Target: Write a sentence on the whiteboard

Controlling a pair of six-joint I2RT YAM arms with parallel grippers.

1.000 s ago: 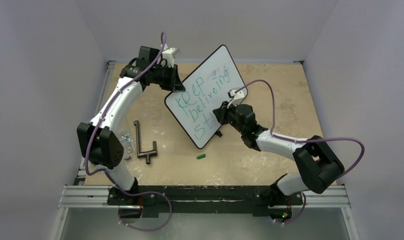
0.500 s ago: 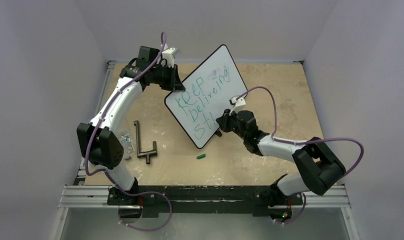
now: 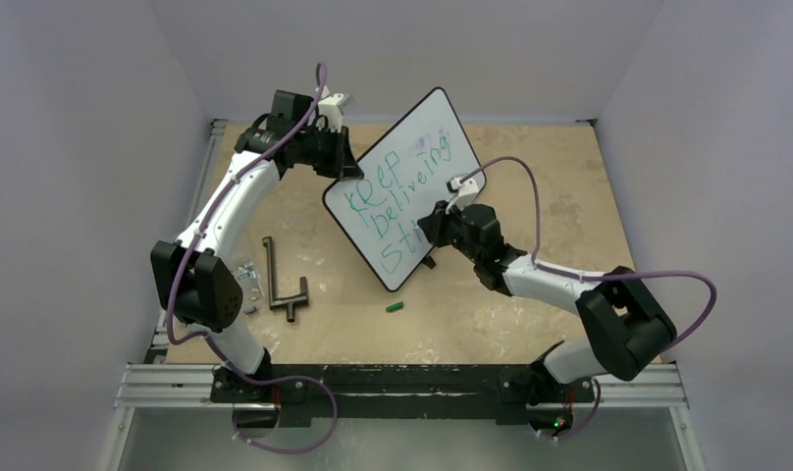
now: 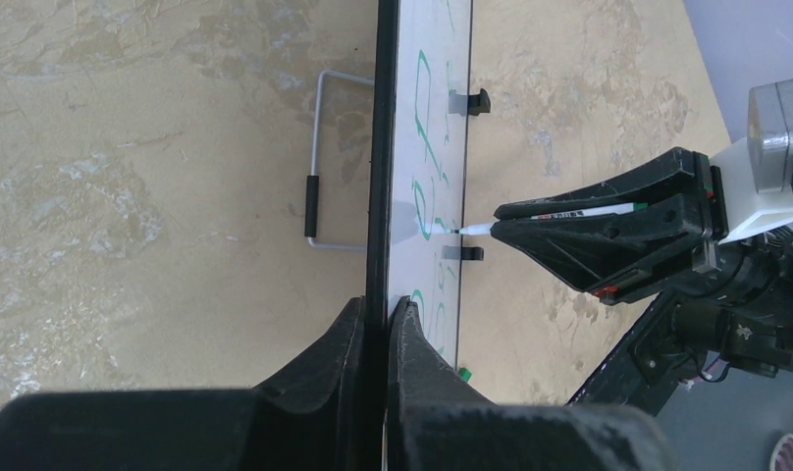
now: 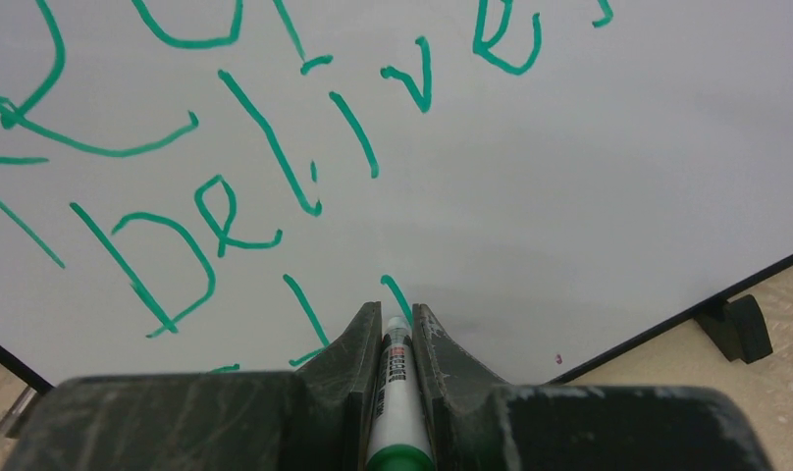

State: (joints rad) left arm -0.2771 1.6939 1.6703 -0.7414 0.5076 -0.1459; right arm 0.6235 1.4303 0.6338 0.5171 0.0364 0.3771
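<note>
The whiteboard [image 3: 412,157] stands tilted mid-table, its black frame edge-on in the left wrist view [image 4: 381,147]. My left gripper [image 3: 345,169] is shut on its upper left edge [image 4: 383,314]. Green lettering [image 3: 393,186] reads roughly "Keep", "believing" and a started third line "St". My right gripper [image 3: 434,224] is shut on a white marker with a green end [image 5: 397,392]. The marker's tip touches the board at a fresh green stroke [image 5: 396,294] on the third line. The tip also shows in the left wrist view [image 4: 463,231].
A green marker cap [image 3: 395,307] lies on the table in front of the board. A dark T-shaped metal tool [image 3: 281,285] and some small metal parts [image 3: 245,275] lie at the left. A wire stand [image 4: 319,167] sticks out behind the board.
My right gripper drew back down-right from the board half a second ago, then returned to it. The marker tip now touches the third line again. The left arm has not moved.
</note>
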